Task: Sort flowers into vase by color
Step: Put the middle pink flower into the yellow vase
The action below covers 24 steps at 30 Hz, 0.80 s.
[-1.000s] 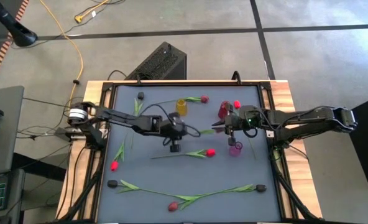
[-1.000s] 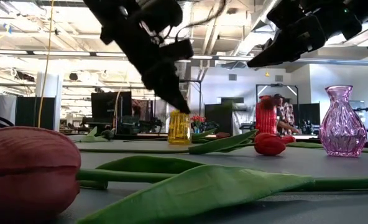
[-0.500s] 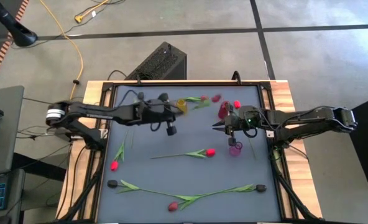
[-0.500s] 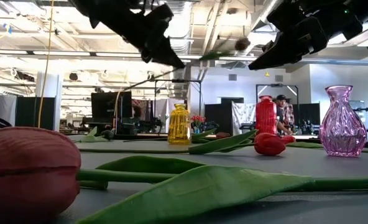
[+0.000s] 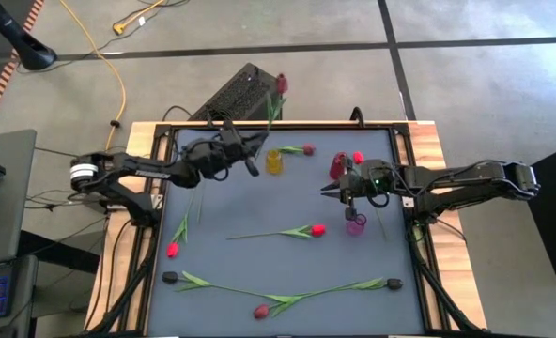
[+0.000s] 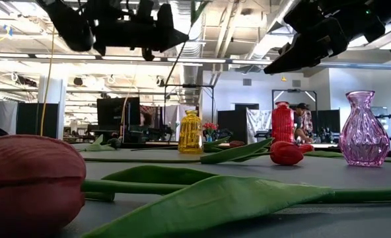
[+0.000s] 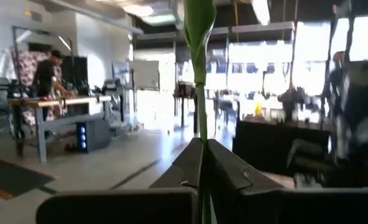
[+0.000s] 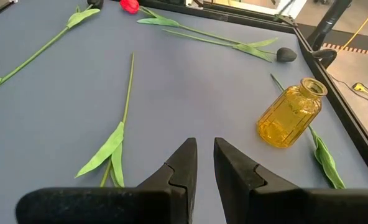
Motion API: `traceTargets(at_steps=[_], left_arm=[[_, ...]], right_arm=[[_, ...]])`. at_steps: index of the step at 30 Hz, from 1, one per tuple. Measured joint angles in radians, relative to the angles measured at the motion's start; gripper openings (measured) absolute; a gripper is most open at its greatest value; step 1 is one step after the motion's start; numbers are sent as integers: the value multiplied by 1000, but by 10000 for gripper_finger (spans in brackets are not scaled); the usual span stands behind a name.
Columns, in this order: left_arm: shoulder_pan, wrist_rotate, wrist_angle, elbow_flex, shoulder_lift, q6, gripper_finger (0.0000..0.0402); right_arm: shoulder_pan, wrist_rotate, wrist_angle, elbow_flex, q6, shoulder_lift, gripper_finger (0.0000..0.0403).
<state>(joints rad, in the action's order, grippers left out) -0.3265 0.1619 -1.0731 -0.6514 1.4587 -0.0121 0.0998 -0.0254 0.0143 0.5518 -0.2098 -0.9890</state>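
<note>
High view: left gripper (image 5: 250,150) sits upper-centre of frame, clamped on a maroon flower (image 5: 280,84) whose stem runs up-right, head past the table's far edge; yellow vase (image 5: 274,161) just beside the gripper, lower right. Right gripper (image 5: 332,187) waits centre-right, near the red vase (image 5: 338,167) and pink vase (image 5: 355,223). Other flowers lie flat on the table (image 5: 372,253): one at centre w/ red head (image 5: 317,229), more along the lower edge. Low view: left gripper (image 6: 176,36) at top, stem hanging down-left from it, well above the yellow vase (image 6: 190,132); red vase (image 6: 282,122) and pink vase (image 6: 363,129) at right. Left wrist view: fingers (image 7: 224,171) closed on the thin stem (image 7: 200,112) at frame centre. Right wrist view: right gripper (image 8: 201,163) fingers slightly apart, holding nothing; yellow vase (image 8: 289,113) at right. Risks: thin stem may pivot or slip in the grip; long stem end may miss the narrow neck or tip the light vase; arms work close together, so collision is possible.
</note>
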Motion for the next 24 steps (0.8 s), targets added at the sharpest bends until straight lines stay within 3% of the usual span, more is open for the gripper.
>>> traceTargets(at_steps=[15, 24], left_arm=[[-110, -89, -490, -9, 308, 132, 0], [-151, -147, -486, -89, 378, 223, 0]], right_arm=[[2, 1, 0, 0, -1, 0, 82], [2, 2, 0, 0, -9, 0, 82]])
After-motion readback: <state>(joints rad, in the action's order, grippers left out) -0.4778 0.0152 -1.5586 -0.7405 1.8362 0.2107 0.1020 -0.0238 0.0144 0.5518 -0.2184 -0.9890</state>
